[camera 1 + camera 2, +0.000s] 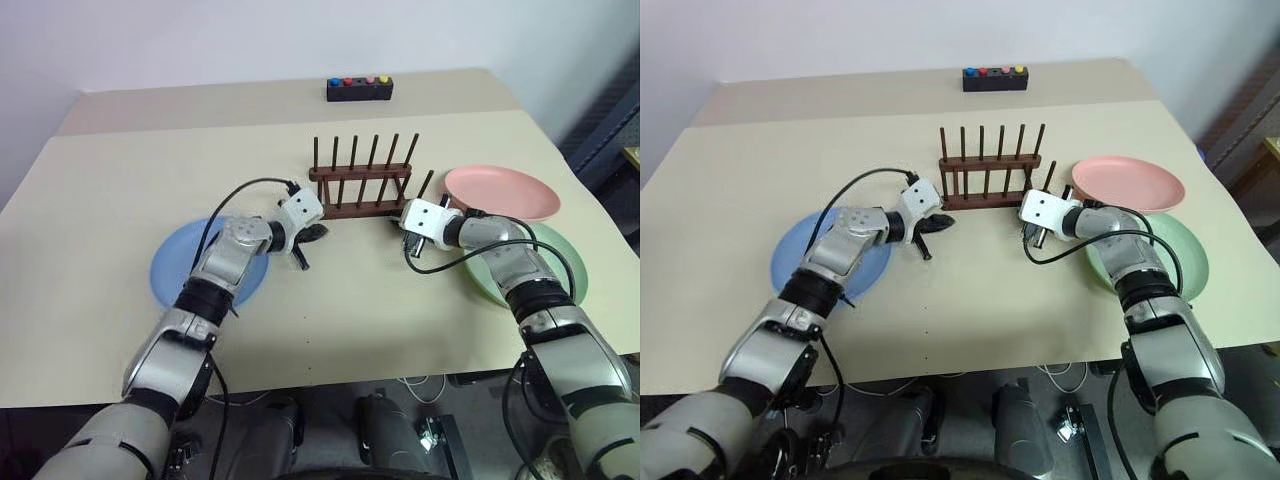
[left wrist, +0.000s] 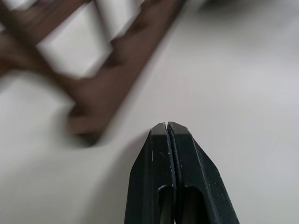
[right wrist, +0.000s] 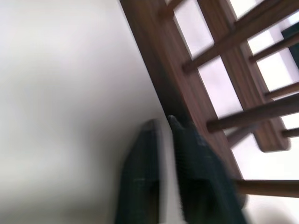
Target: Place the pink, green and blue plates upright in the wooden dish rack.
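The wooden dish rack (image 1: 360, 185) stands in the middle of the beige table (image 1: 120, 170), a little toward the far side, with both rows of thin pegs upright and no plate in it.

The left gripper (image 2: 167, 127) sits just off the rack's left end, low over the tabletop. Its two black fingers (image 2: 187, 154) are pressed flat together with nothing between them. From its wrist view the corner of the rack's base rail lies close ahead, apart from the fingertips.

The right gripper (image 3: 161, 122) is at the rack's right end. Its fingers (image 3: 140, 177) stand a narrow gap apart (bare tabletop shows between them), and one fingertip lies right against the rack's rail. Whether it actually touches the wood I cannot tell, and nothing is gripped.

The blue plate (image 1: 172, 268) lies flat on the left of the table, near side, partly under the left forearm. The pink plate (image 1: 505, 190) lies flat to the right of the rack. The green plate (image 1: 560, 262) lies flat just nearer than the pink one, with the right arm crossing over it.

At the far edge of the table sits a small black box with coloured buttons (image 1: 359, 90), well apart from the rack.
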Controlling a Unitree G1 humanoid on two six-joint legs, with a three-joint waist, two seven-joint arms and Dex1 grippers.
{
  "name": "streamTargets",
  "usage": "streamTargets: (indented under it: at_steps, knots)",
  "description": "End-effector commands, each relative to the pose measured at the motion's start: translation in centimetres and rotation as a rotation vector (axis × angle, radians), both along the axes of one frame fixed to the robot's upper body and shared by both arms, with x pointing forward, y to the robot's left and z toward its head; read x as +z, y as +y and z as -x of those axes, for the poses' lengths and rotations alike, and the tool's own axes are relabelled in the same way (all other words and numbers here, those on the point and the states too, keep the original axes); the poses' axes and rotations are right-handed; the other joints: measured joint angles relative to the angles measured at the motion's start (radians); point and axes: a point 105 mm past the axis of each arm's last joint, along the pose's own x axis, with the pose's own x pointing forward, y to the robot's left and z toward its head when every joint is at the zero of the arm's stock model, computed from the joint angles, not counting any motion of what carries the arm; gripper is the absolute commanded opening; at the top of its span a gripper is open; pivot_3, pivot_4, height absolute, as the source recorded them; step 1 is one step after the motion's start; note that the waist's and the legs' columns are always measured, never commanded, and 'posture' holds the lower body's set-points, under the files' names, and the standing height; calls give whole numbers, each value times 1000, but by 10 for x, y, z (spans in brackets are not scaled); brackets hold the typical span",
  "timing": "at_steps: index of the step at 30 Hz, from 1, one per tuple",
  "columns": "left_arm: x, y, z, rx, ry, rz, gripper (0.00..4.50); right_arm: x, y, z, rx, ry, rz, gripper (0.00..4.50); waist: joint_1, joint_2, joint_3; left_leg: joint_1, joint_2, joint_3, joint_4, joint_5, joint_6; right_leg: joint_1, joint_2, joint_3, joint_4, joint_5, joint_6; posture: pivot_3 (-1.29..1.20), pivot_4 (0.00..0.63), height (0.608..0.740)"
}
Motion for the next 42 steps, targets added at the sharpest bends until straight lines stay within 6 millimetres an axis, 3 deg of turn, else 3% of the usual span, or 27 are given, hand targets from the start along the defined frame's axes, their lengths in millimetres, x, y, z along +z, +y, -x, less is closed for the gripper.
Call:
streamTargets:
  at_steps: [1, 5, 8, 9, 12, 16, 20, 25, 28, 35, 39, 42]
  knots:
    - [59, 3, 29, -138, 18, 233, 820, 60, -3, 15, 54, -45, -244, 2295, 0, 0, 0, 0, 0, 0, 0, 0, 0, 0, 0, 0, 0, 0, 0, 0, 150, 740]
    - [80, 23, 48, -198, 9, 258, 2710, 80, -16, 34, 54, -42, -244, 4322, 3, 1, 0, 1, 0, 0, 0, 0, 0, 1, -1, 0, 1, 0, 0, 0, 150, 740]
    - [91, 35, 51, -196, -6, 271, 4218, 98, -26, 42, 26, -33, -265, 4500, 6, 1, 0, 2, 0, 0, 0, 0, 0, 2, -1, 0, 0, 0, 0, 0, 150, 740]
    - [94, 38, 55, -218, 20, 288, 4442, 99, -34, 42, 0, -37, -210, 4500, 6, 1, 0, 2, 0, 0, 0, 0, 0, 2, -1, 0, 0, 0, 0, 0, 150, 740]
    - [105, 46, 78, -347, 74, 347, 4442, 96, -68, 34, -142, 2, -48, 4500, 8, 1, 0, 2, 0, 0, 1, 0, 0, 2, -1, 0, 0, 0, 0, 0, 150, 740]
    - [117, 57, 85, -386, -17, 377, 4442, 88, -103, 18, -314, 81, -39, 4500, 5, 1, 0, 2, 0, 1, 0, 0, 0, 2, -1, 0, 0, 0, 0, 0, 150, 740]
    - [117, 66, 85, -379, -57, 389, 4442, 62, -117, 22, -338, 219, 38, 4500, 5, 1, 0, 2, 1, 1, -2, 0, 0, 1, -1, 0, -1, 0, 0, 0, 150, 740]
    - [102, 67, 84, -346, -50, 330, 4442, 56, -123, 19, -366, 292, -8, 4500, 5, 1, 0, 2, 1, 2, -2, 0, 0, 1, -1, 1, -2, 0, 0, 0, 150, 740]
    - [102, 66, 84, -341, -54, 334, 4500, 55, -128, 14, -405, 298, -33, 3758, 6, 1, 0, 2, 1, 2, -2, 0, 0, 1, -1, 1, -2, 0, 0, 0, 150, 740]
    - [103, 65, 84, -330, -55, 335, 4500, 54, -133, 12, -426, 315, -34, 215, 6, 1, 0, 2, 1, 2, -2, 0, 0, 1, -1, 1, -2, 0, 0, 0, 150, 740]
    - [102, 67, 82, -321, -49, 328, 4500, 68, -136, 15, -412, 306, -60, 44, 5, 1, 0, 2, 1, 2, -2, 0, 0, 1, -1, 1, -2, 0, 0, 0, 150, 740]
    - [102, 66, 80, -318, -48, 338, 4500, 91, -135, 12, -404, 233, -93, 44, 4, 1, 0, 2, 1, 2, -2, 0, 0, 1, -1, 1, -2, 0, 0, 0, 150, 740]
